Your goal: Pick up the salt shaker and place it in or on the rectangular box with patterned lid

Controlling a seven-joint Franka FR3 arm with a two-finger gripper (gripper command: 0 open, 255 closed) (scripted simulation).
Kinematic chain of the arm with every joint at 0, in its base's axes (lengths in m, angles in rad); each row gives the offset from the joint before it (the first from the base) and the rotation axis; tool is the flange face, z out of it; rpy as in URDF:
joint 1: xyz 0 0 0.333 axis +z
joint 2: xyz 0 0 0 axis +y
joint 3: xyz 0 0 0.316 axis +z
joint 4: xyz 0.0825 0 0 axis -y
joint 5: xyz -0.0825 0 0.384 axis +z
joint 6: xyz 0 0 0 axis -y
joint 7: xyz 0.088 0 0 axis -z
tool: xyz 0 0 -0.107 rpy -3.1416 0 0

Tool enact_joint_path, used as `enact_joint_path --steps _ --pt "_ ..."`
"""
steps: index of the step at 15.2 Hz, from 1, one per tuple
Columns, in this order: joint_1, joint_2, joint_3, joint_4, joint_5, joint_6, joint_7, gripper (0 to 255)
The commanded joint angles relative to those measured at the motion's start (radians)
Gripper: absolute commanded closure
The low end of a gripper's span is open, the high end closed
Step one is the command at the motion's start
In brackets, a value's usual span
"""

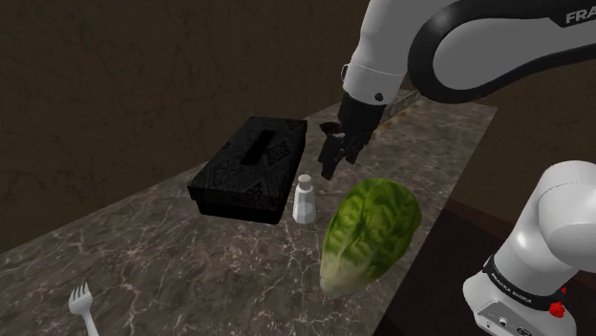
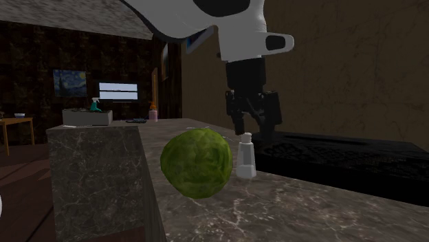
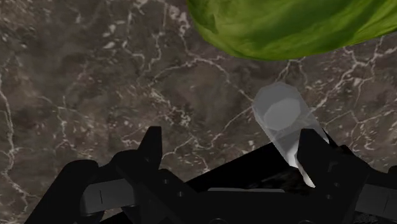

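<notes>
Counts:
- 1 salt shaker point(image 1: 305, 199)
- 1 black rectangular box point(image 1: 250, 169) with 1 patterned lid
- 1 green lettuce head point(image 1: 371, 232)
- 1 white fork point(image 1: 82, 307)
- 1 marble counter point(image 1: 191, 277)
- 1 white arm point(image 1: 458, 48)
- 1 black gripper point(image 1: 332, 162) with 2 fingers point(image 3: 151, 145)

Background, second exterior view:
- 1 framed painting point(image 2: 69, 82)
- 1 spray bottle point(image 2: 94, 104)
- 1 grey bin point(image 2: 87, 117)
- 1 small wooden table point(image 2: 17, 122)

Home, prob. kitchen/living rm: marble counter point(image 1: 172, 258), framed painting point(image 2: 71, 82) on wall, spray bottle point(image 2: 94, 104), wooden table point(image 2: 17, 122).
</notes>
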Motion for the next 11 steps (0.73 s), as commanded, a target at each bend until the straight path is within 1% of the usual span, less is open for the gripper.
enact_joint_path --steps 1,4,11 --pt "0.013 0.037 0.036 0.018 0.014 0.051 0.023 0" --pt "0.027 0.089 0.086 0.049 0.024 0.114 0.057 0" --pt "0.018 0.153 0.116 0.008 0.019 0.219 0.064 0"
